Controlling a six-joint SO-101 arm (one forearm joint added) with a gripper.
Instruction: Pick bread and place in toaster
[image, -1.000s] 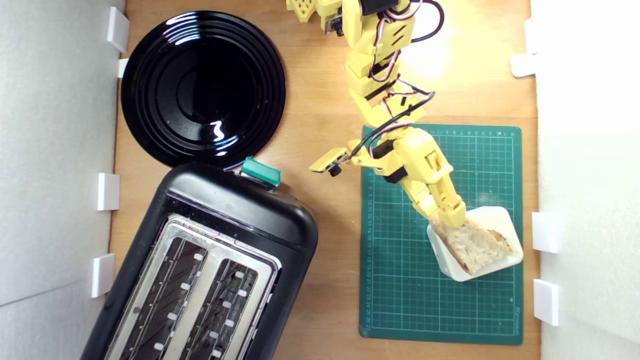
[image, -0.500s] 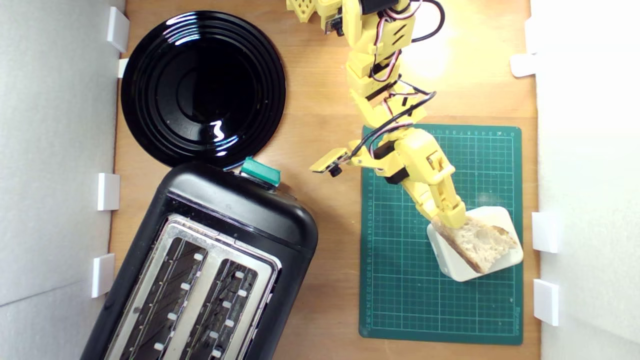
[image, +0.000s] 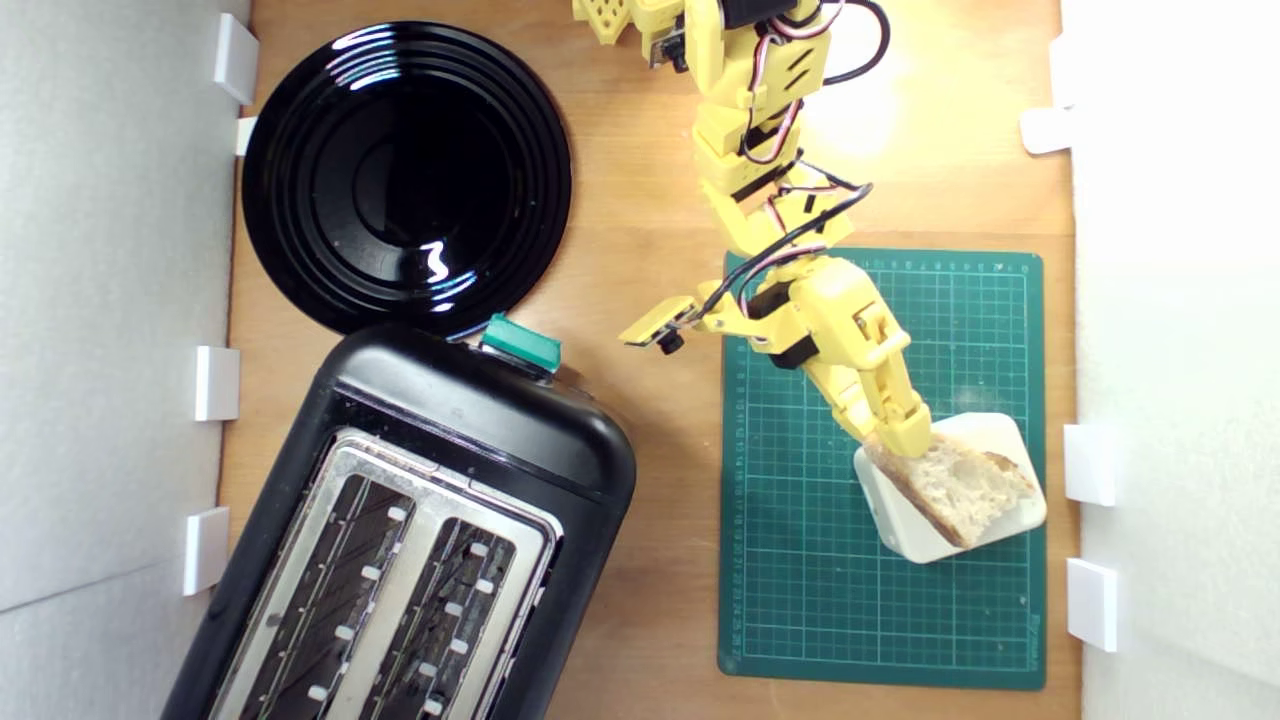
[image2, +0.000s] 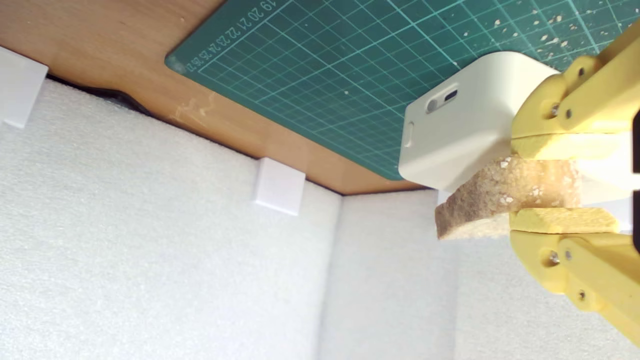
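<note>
The bread (image2: 505, 192) sits pinched between the two yellow fingers of the gripper (image2: 562, 182), which is closed onto one end of the slice; in the wrist view one finger (image2: 565, 146) presses one face and the other the opposite face, with the free end of the slice sticking out past them. In the exterior view the gripper (image: 897, 432) grips the bread (image: 965, 487) at its end nearer the arm, and the slice lies over the white block (image: 905, 525), tilted, though whether it touches the block cannot be told. The block rests on the green cutting mat (image: 800, 560), near the mat's edge on the exterior view's right. The mat lies on a wooden table (image: 660, 250). Well apart, on the exterior view's left, stands the toaster (image: 470, 420) with both slots open upward and a green lever knob (image: 520, 345). Just beyond the knob sits a black plate (image: 405, 170), touching or nearly touching the toaster. White foam walls (image: 110, 300) border the table.
</note>
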